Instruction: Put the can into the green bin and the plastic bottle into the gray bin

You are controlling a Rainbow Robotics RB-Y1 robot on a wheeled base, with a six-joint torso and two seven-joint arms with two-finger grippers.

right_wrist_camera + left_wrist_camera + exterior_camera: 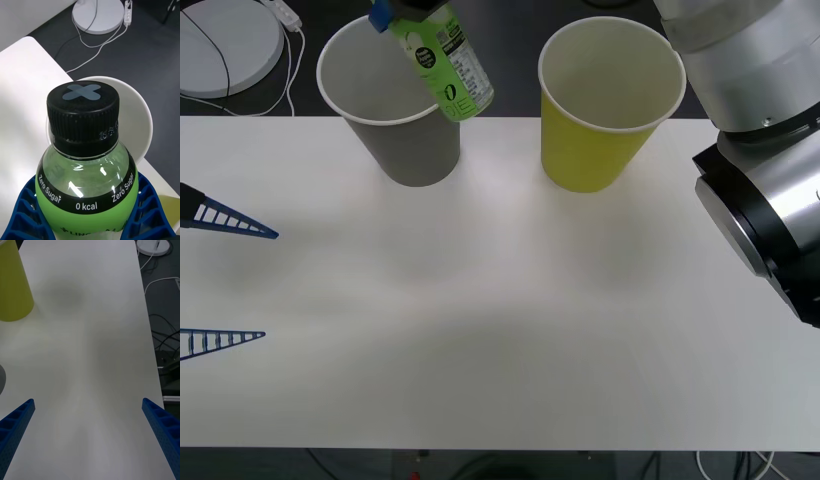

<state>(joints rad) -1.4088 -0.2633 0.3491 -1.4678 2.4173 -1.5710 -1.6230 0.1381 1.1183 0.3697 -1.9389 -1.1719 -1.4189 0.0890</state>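
Gray outside, white rim, pale inside on the gray bin (415, 140). Yellow-green wall, white rim, pale inside on the green bin (592, 140). Bright green body on the plastic bottle (86, 180), clear near the neck, with a black band lettered in white. Black ribbed cap (83, 112), marked on top with a gray cross. White label panel with black print in the front view. Blue ribbed fingers on the right gripper (88, 225), against the bottle's sides. Blue ribbed fingers (15, 427) also on the left gripper (88, 435). Plain white table (510, 320). Dark floor beyond, with white cables (97, 41) and a white round base (98, 15).
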